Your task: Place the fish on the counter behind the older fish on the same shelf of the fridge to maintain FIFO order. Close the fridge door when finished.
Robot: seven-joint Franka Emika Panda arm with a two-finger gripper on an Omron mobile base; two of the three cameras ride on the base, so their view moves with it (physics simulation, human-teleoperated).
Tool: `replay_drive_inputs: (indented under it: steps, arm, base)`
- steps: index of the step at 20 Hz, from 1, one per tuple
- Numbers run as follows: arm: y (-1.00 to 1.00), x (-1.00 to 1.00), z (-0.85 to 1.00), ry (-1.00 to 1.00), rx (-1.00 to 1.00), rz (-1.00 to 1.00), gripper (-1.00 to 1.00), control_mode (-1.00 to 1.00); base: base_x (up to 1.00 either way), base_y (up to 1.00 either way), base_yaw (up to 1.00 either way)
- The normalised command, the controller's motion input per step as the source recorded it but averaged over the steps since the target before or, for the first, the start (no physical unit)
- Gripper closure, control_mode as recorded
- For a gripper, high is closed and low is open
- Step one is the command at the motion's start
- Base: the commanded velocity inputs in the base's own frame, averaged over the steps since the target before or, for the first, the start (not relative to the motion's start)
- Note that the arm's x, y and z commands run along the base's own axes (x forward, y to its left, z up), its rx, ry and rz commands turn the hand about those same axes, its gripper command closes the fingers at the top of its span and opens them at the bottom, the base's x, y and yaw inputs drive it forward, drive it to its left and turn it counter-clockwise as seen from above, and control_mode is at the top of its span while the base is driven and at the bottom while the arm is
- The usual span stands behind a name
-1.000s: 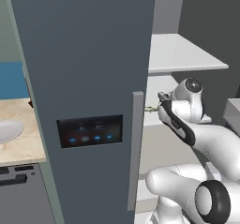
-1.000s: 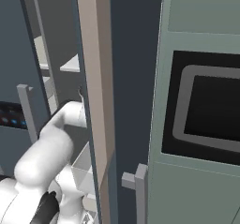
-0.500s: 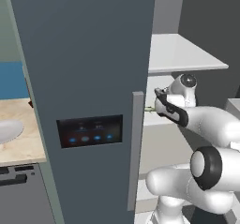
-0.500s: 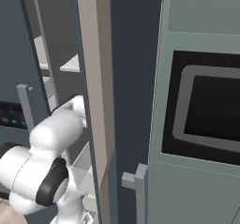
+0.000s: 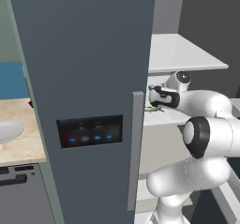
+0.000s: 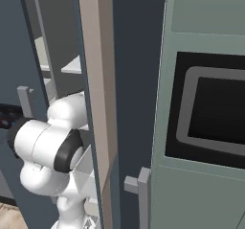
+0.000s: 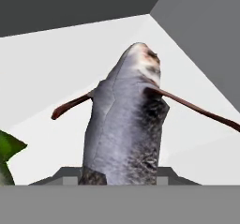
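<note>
My gripper [image 5: 154, 98] reaches into the open fridge [image 5: 89, 54] just above a white shelf [image 5: 174, 118]. It is shut on the fish [image 7: 126, 124], a grey-black body with thin reddish fins that points away from the hand over the white shelf [image 7: 51, 63]; the body hides my fingertips. The older fish [image 7: 6, 156] shows as a green shape at the lower left of the hand view, beside the held one. It also lies as a small green sliver [image 5: 153, 109] on the shelf under my hand. The counter [image 5: 21, 124] lies left of the fridge.
The shut left fridge door [image 5: 84, 134] with its black light panel and grey bar handle [image 5: 136, 148] stands close on the left of my arm. A higher white shelf [image 5: 185, 54] hangs over the hand. A built-in oven [image 6: 210, 113] fills the cabinet at right.
My hand has moved left, further along the shelf with the fish in it, and the elbow has swung up and forward. The jaws have stayed shut.
</note>
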Motion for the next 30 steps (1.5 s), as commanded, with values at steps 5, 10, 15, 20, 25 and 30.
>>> replay_drive_inputs:
  steps: [5,10,15,20,25,30]
  arm:
    - [0.00,0.44,-0.34,0.00,0.00,0.05,1.00,-1.00]
    - [-0.01,0.27,-0.24,0.00,0.00,0.03,1.00,-1.00]
    - [-0.04,0.31,-0.06,0.00,0.00,0.02,1.00,-1.00]
    - [0.00,0.39,-0.27,0.00,0.00,0.03,1.00,-1.00]
    - [0.00,0.30,-0.31,0.00,0.00,0.05,1.00,-1.00]
    - [0.00,0.17,-0.38,0.00,0.00,0.05,-1.00,-1.00]
  base:
    - [0.00,0.00,0.00]
    - [0.00,0.00,0.00]
    - [0.00,0.00,0.00]
    - [0.00,0.00,0.00]
    - [0.00,0.00,0.00]
    - [0.00,0.00,0.00]
